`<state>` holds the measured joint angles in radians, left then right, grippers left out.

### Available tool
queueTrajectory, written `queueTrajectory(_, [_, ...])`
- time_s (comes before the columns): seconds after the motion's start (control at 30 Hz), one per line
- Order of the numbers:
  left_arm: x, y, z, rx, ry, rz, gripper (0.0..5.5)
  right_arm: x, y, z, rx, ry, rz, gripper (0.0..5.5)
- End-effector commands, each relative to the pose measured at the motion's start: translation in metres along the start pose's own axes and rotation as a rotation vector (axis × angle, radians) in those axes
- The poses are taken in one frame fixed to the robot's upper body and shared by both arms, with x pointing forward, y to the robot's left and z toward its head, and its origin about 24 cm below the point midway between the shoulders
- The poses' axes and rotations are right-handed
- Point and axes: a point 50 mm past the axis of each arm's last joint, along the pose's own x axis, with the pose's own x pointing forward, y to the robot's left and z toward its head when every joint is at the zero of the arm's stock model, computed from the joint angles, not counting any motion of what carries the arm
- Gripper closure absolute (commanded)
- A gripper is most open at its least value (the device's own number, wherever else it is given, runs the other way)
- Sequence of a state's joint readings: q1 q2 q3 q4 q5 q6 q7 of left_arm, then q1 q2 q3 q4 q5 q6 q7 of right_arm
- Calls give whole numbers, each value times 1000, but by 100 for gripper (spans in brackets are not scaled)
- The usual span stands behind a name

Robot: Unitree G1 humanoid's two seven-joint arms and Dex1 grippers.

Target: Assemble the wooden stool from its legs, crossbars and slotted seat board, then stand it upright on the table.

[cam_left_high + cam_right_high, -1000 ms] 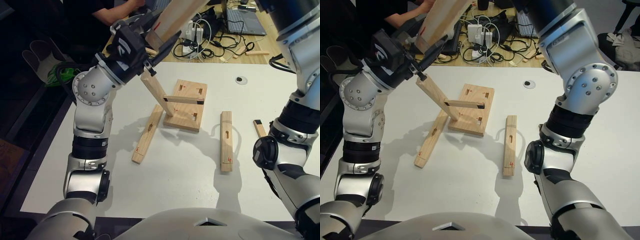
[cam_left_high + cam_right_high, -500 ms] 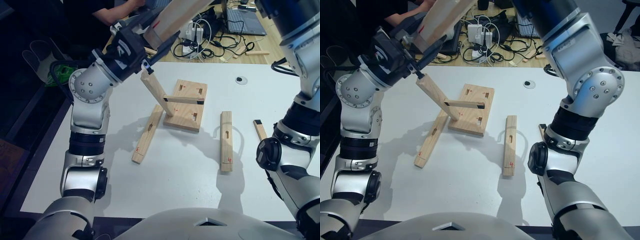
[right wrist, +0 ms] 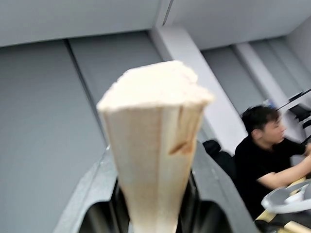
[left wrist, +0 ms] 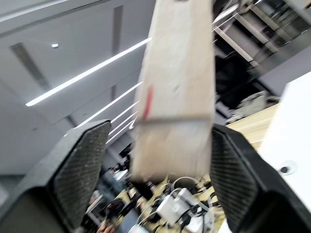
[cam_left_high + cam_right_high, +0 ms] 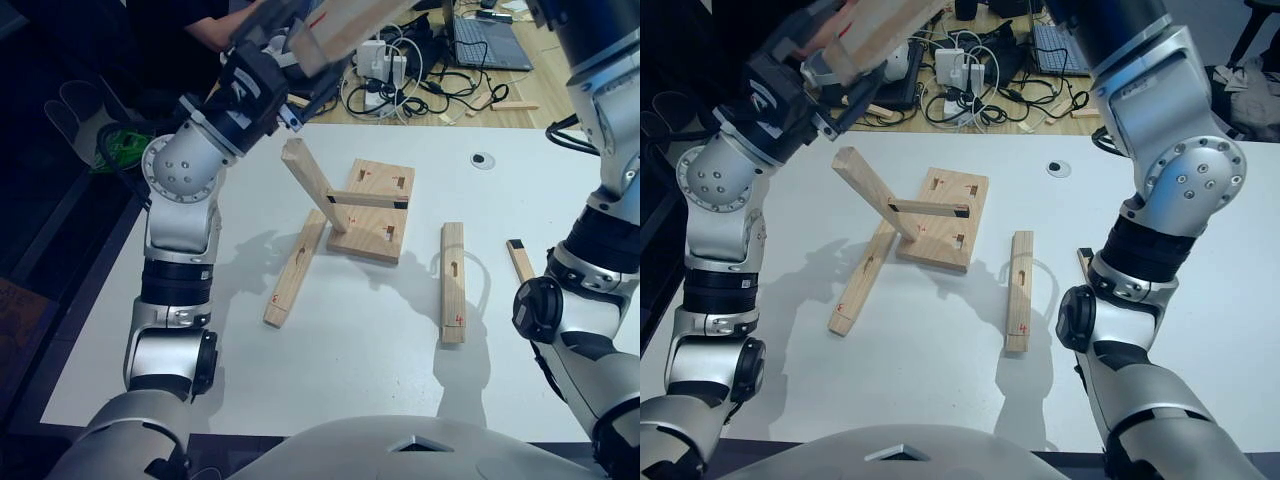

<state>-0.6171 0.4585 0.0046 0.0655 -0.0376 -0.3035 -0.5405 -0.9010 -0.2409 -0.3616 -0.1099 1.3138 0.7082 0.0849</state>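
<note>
Leg (image 5: 345, 25) slanted up rightward: right hand (image 3: 153, 204) clamped it, left hand (image 4: 158, 145) open round its low end. Seat board (image 5: 372, 215) lay flat below.

Even overhead light keeps my white table (image 5: 340, 350) bright without glare, and the wooden pieces (image 5: 295, 270) lay soft grey shadows on it, while the room beyond its far edge sits dim. From my left wrist, the ceiling light strips (image 4: 87, 73) glare white, and the leg (image 4: 177, 73) between the pads of my left claw (image 4: 160, 179) smears with motion blur.
</note>
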Motion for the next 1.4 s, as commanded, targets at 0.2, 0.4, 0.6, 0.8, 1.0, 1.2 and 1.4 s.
queueTrajectory(0.2, [-46,41,-81,-77,511,314,143,-46,-56,3,-343,60,-411,450])
queueTrajectory(0.4, [-41,-22,-109,-291,633,-69,143,-106,-88,-53,-388,314,-561,450])
queueTrajectory(0.6, [-56,-44,-106,-431,610,-238,143,-137,-88,-53,-239,325,-645,450])
queueTrajectory(0.8, [-61,-59,-90,-561,564,-321,143,-145,-80,-60,-83,294,-681,450])
queueTrajectory(1.0, [-61,-68,-81,-626,566,-327,143,-149,-81,-73,-64,289,-760,450])
queueTrajectory(1.2, [-61,-65,-79,-649,572,-294,143,-157,-90,-81,-215,381,-812,450])
queueTrajectory(1.4, [-57,-61,-76,-680,551,-248,143,-157,-100,-81,-304,486,-815,450])
